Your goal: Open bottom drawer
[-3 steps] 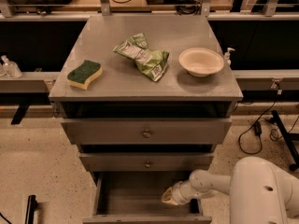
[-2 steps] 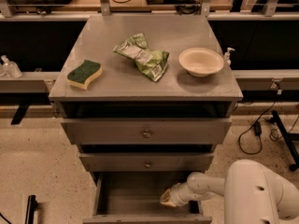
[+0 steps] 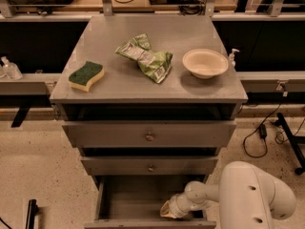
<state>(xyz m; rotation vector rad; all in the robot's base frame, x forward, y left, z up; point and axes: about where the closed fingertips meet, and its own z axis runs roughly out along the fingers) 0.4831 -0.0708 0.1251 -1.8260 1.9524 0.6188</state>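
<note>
The bottom drawer (image 3: 138, 194) is the lowest of three grey drawers and stands pulled out towards me, its inside showing bare. Its front edge (image 3: 143, 223) runs along the bottom of the view; its knob is out of view. My white arm comes in from the lower right. My gripper (image 3: 167, 210) reaches down into the drawer's front right corner, close behind the front panel.
The middle drawer (image 3: 150, 167) and top drawer (image 3: 149, 137) are above, each with a small knob. The cabinet top (image 3: 109, 87) holds a green-yellow sponge (image 3: 86, 75), a green chip bag (image 3: 147, 57) and a white bowl (image 3: 205, 62). Cables (image 3: 259, 132) lie on the right floor.
My arm and gripper have shifted slightly left inside the open bottom drawer. The drawer looks about as far out as before.
</note>
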